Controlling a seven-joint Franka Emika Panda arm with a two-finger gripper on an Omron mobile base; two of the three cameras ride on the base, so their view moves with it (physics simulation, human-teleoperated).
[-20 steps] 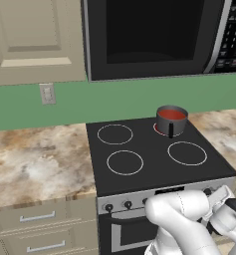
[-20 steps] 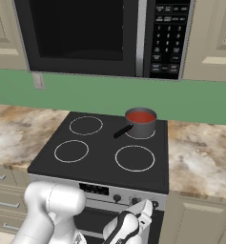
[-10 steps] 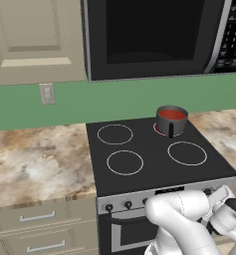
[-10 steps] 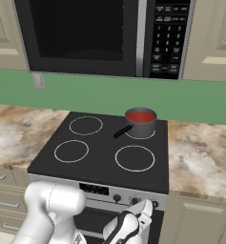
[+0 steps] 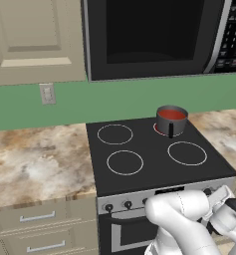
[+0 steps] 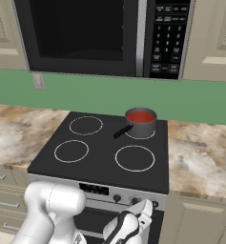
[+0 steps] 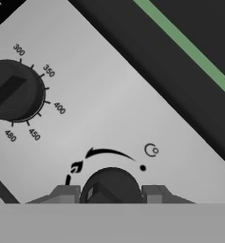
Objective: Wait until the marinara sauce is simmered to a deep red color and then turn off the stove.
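Gripping: your claw (image 7: 111, 193) is clenched on a black burner knob (image 7: 111, 187) of the stove's silver front panel (image 7: 99, 118); one dark fingertip (image 7: 66, 193) sits on each side of it.
Claw position: low at the stove's front edge, toward its right end; in the right base view you see the hand (image 6: 133, 224) just under the knob row.
Neighbouring knob: a larger black oven dial (image 7: 12, 90), ringed with temperature numbers, lies further along the panel, apart from your claw.
Stove: black glass top (image 5: 154, 159) with four white-outlined burners, set into the marbled surface (image 5: 35, 159).
Saucepan: small, dark grey (image 6: 141, 123), upright on the stove's rear right burner, handle (image 6: 122, 131) pointing toward the stove's middle and front.
Marinara sauce: red (image 6: 141, 116), smooth, filling the round mouth of the saucepan; you also see it in the left base view (image 5: 172, 114).
Burner glow: a red ring (image 5: 157, 130) shows at the pan's base.
Above: black microwave (image 6: 95, 33) with keypad, over the green backsplash (image 5: 114, 102).
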